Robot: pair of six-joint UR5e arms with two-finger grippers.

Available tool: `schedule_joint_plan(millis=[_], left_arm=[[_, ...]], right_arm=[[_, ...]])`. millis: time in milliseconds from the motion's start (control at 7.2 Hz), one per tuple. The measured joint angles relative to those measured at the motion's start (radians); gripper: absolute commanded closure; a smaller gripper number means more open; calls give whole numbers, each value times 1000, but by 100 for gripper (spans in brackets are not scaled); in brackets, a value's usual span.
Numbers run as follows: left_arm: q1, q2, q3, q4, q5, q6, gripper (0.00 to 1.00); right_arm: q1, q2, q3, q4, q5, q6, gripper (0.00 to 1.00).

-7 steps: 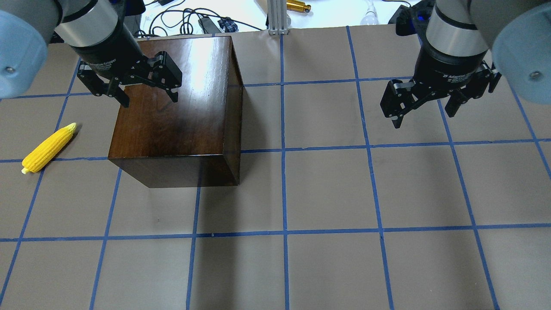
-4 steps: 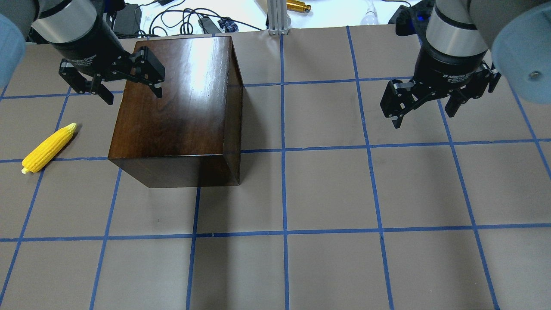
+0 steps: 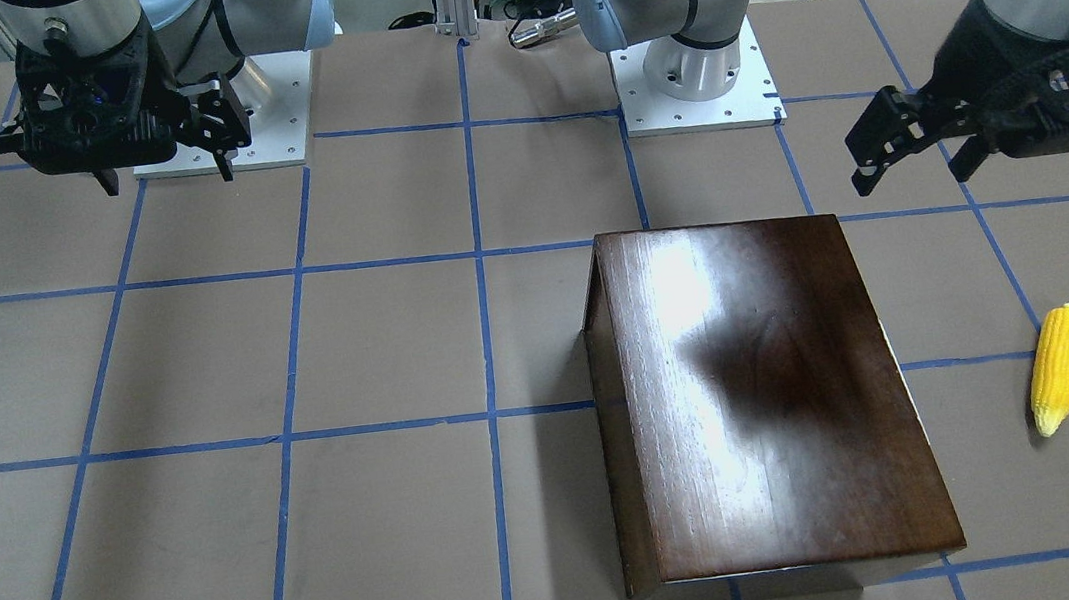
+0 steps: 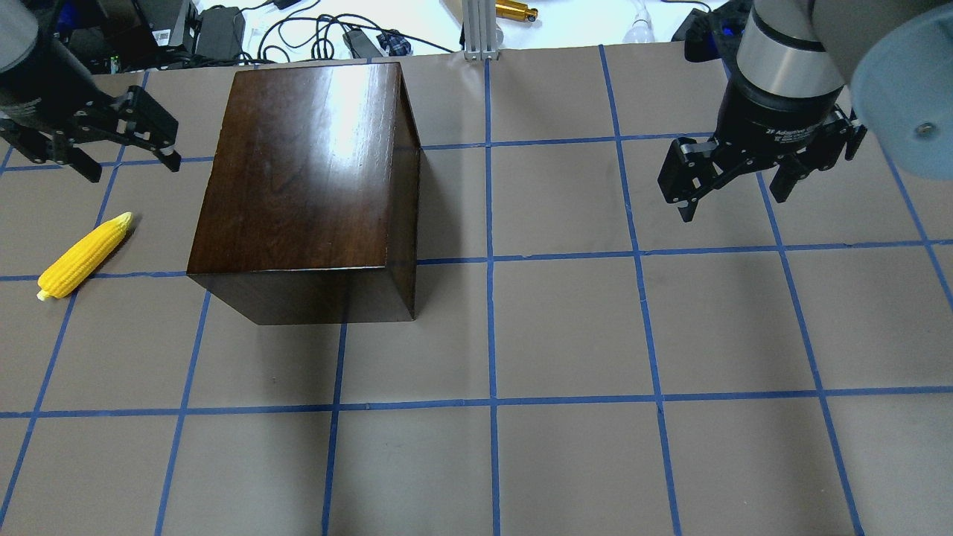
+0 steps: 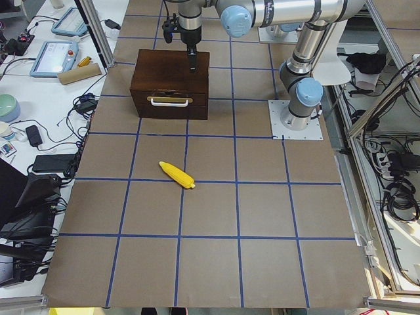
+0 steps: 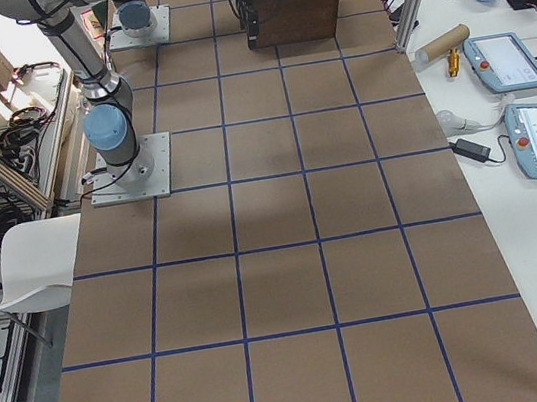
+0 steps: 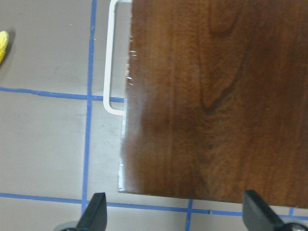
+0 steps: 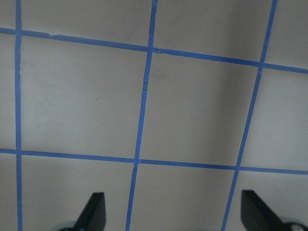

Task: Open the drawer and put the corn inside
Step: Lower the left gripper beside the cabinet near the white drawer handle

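Observation:
The glossy dark-brown box [image 4: 305, 171] stands left of centre on the table, right of centre in the front view [image 3: 767, 394]. Its drawer is shut. The drawer's dark front [image 5: 169, 108] with the whitish handle [image 5: 170, 101] faces the table's left end, and the handle shows in the left wrist view [image 7: 109, 57]. The yellow corn [image 4: 83, 254] lies on the table left of the box, right of it in the front view [image 3: 1061, 368]. My left gripper [image 4: 93, 149] is open and empty, raised beyond the box's left side. My right gripper [image 4: 733, 197] is open and empty, far right.
Blue tape lines [image 4: 491, 260] grid the brown table. An aluminium post [image 4: 476, 30], cables and small devices [image 4: 357, 37] sit past the far edge. Tablets [image 6: 505, 59] lie on the side bench. The arm bases [image 3: 695, 70] stand at the robot's side.
My left gripper has moved left, from above the box's top to beyond its left edge, still open. The right gripper, the box and the corn have not moved.

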Motion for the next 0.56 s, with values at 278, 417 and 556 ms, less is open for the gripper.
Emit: schedule_joint_plan(millis=[278,417,556], left_arm=[[130,-31,4,8,2,159,0],[172,-51,6,14,2,207,0],[194,-84,5,32,3,225,0]], right_arm=[[0,0,0,0,0,0,0],[0,0,0,0,0,0,0],[0,0,0,0,0,0,0]])
